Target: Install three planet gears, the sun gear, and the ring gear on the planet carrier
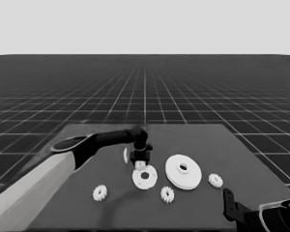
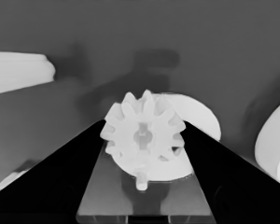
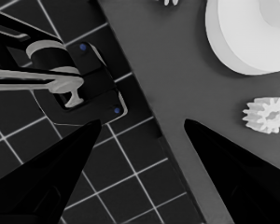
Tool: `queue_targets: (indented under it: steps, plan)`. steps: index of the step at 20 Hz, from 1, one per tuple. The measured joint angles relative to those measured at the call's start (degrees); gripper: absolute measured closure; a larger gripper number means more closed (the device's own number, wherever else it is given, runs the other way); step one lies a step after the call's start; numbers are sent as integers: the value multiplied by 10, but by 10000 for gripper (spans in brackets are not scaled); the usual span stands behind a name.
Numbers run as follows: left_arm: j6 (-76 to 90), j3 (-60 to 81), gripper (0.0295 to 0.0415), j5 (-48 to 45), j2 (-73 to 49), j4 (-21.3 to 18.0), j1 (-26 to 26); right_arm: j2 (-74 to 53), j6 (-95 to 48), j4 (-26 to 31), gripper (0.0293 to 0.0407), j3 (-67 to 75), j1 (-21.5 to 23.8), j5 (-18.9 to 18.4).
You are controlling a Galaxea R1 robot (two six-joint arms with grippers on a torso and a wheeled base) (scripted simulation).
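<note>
- Left gripper [image 1: 140, 160] at frame centre, clamping a gear [image 2: 143, 135] just above the smaller round part [image 1: 145, 177].
- Larger round part [image 1: 183, 171] just right.
- Right gripper [image 3: 140, 135] spread wide, lower-right table corner.

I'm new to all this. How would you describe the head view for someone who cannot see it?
The left gripper holds a small gear just above the smaller round part in the middle of a dark table. The larger round part lies beside it, with three more gears scattered nearby. The right arm waits at the lower right corner.
</note>
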Motion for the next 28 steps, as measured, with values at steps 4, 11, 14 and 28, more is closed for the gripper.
queue_targets:
  steps: [4, 11, 14, 28]
  plan:
    - [2, -4, 398, -2, 1, 2, 3, 0, 0, 0, 315, 0, 0, 0]
    - [2, -4, 326, -2, 1, 3, 3, 0, 0, 0, 315, 0, 0, 0]
    - [2, -4, 326, -2, 1, 3, 3, 0, 0, 0, 315, 0, 0, 0]
    - [-167, 539, 326, 55, -370, -36, -52, 0, 0, 0, 315, 0, 0, 0]
